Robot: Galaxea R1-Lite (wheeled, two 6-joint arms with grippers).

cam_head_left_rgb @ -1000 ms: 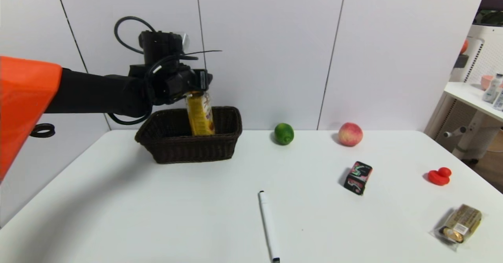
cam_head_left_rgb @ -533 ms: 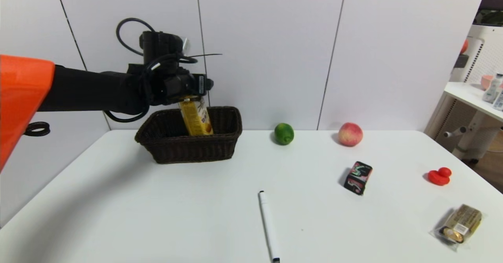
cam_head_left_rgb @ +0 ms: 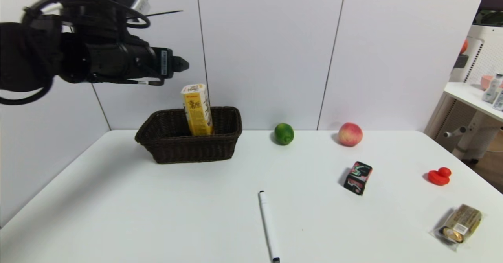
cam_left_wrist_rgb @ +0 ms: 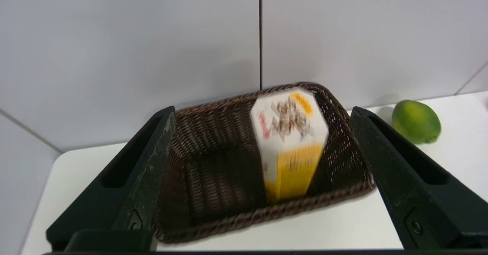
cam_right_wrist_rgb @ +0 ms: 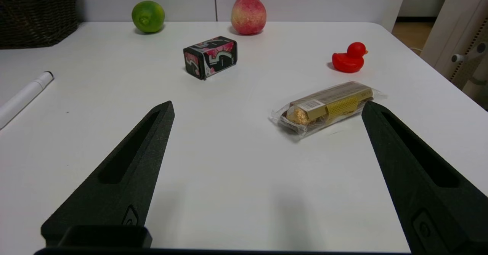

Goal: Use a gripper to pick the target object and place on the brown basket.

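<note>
The yellow snack carton (cam_head_left_rgb: 197,109) with its white top stands nearly upright inside the brown basket (cam_head_left_rgb: 173,147) at the table's far left. It also shows in the left wrist view (cam_left_wrist_rgb: 291,140), standing in the basket (cam_left_wrist_rgb: 213,213). My left gripper (cam_head_left_rgb: 181,64) is open and empty, raised above and to the left of the carton; in its own view it (cam_left_wrist_rgb: 263,112) frames the basket between wide fingers (cam_left_wrist_rgb: 152,152). My right gripper (cam_right_wrist_rgb: 267,108) is open and empty, low over the table's near right part; it is out of the head view.
On the white table lie a green lime (cam_head_left_rgb: 284,133), a peach (cam_head_left_rgb: 350,134), a small black patterned box (cam_head_left_rgb: 358,177), a red toy duck (cam_head_left_rgb: 439,176), a wrapped gold chocolate pack (cam_head_left_rgb: 459,224) and a white marker (cam_head_left_rgb: 268,225). A white wall stands close behind the basket.
My left gripper has let go of the carton, opened, and risen up and back to the left. The carton stays standing in the basket.
</note>
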